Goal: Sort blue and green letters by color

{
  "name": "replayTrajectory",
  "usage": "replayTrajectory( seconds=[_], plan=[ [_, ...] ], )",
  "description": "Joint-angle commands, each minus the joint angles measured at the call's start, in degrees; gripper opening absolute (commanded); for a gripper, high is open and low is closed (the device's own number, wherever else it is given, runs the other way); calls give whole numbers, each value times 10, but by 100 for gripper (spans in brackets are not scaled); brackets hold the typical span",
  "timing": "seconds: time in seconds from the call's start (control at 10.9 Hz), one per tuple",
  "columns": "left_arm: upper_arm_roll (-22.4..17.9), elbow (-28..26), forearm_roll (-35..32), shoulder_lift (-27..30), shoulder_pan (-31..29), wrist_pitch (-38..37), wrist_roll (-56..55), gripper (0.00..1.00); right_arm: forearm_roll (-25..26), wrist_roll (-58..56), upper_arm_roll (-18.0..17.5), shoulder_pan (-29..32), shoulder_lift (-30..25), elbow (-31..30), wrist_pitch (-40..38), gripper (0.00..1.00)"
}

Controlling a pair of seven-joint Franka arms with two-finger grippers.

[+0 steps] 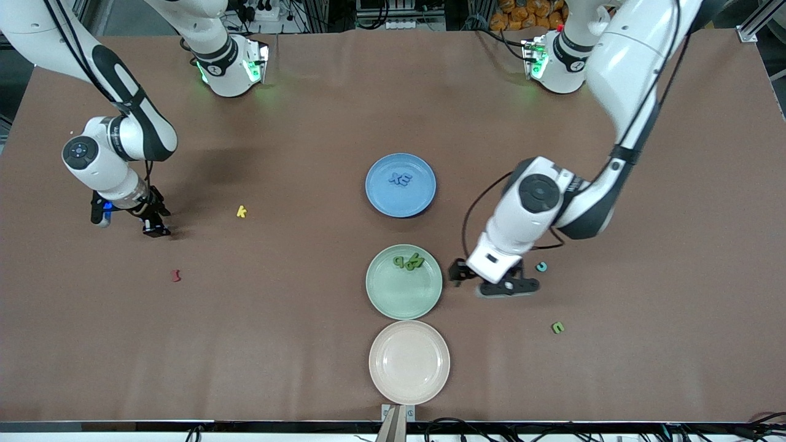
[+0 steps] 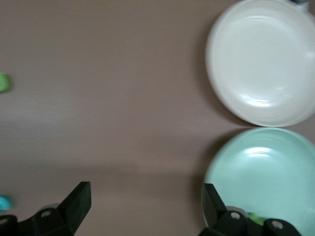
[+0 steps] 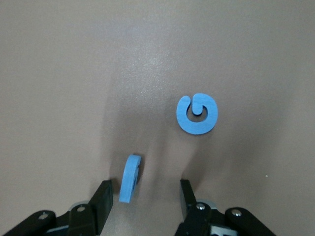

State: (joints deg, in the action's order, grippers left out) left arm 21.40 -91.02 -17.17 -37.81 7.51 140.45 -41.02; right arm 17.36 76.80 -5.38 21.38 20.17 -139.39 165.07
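My right gripper [image 3: 146, 191] is open low over the table at the right arm's end [image 1: 155, 228]. A blue letter [image 3: 130, 178] stands on edge between its fingers, close to one of them, and a second blue letter [image 3: 197, 114] lies flat beside it. My left gripper [image 2: 145, 191] is open and empty over bare table beside the green plate [image 1: 430, 294], which holds green letters [image 1: 408, 262]. The blue plate [image 1: 381, 202] holds blue letters [image 1: 400, 179]. A teal letter [image 1: 541, 266] and a green letter [image 1: 557, 327] lie loose by the left gripper [image 1: 508, 287].
An empty beige plate [image 1: 409, 362] sits nearest the front camera, in line with the green and blue plates. A yellow k [image 1: 241, 212] and a dark red letter [image 1: 177, 275] lie toward the right arm's end. The left wrist view shows the beige plate [image 2: 261, 59] beside the green plate [image 2: 275, 172].
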Motion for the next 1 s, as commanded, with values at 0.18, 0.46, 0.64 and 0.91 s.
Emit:
replayTrajectory(
  seconds=[0.18, 0.46, 0.64, 0.91],
  plan=[
    [1, -38, -16, -4, -127, -10, 274, 100, 12, -54, -7, 25, 12, -2, 4, 0],
    [0, -33, -37, -19, -165, -9, 395, 100, 12, -64, -7, 22, 12, 4, -2, 0],
    [0, -14, -63, -43, -174, -4, 540, 100, 11, -75, -8, 17, 12, 24, -33, 0],
    [0, -6, -63, -70, -174, 27, 674, 100, 11, -77, -13, 7, 7, 54, -84, 0]
  ],
)
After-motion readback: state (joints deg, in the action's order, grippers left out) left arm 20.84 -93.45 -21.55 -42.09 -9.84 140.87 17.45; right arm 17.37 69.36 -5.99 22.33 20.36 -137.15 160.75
